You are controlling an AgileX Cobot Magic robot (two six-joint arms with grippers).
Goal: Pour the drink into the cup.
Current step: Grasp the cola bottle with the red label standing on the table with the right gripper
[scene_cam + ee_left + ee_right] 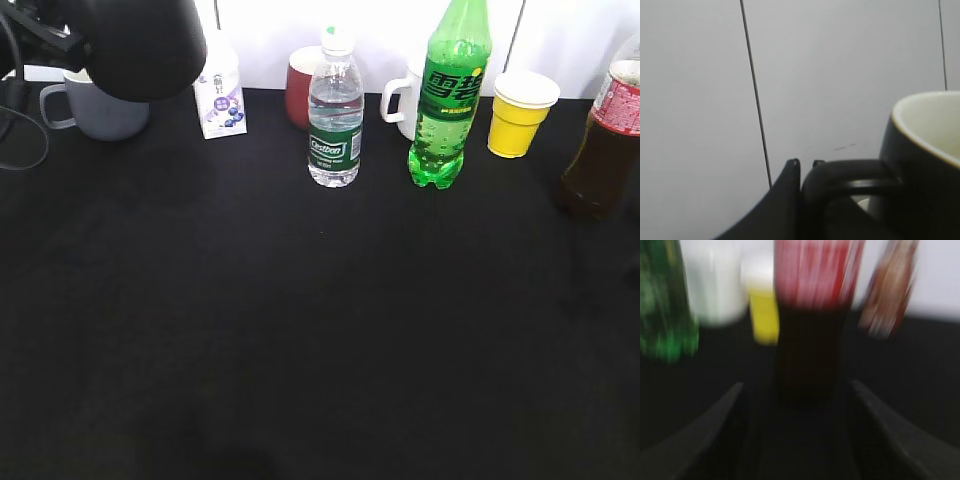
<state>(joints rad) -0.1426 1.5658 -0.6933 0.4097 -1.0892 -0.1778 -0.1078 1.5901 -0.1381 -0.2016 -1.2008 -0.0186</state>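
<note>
Left gripper (807, 165) clamped on mug (925, 165) handle, lifted. Right gripper (800, 440) jaws spread, facing tea bottle (605, 140) at counter's right edge. Pouring not begun.

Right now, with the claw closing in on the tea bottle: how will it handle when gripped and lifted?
The tea bottle looks mostly full, so probably heavy for its size. It is tall and narrow, so a push up high could tip it. Its clear plastic wall may flex under a hard squeeze.
</note>
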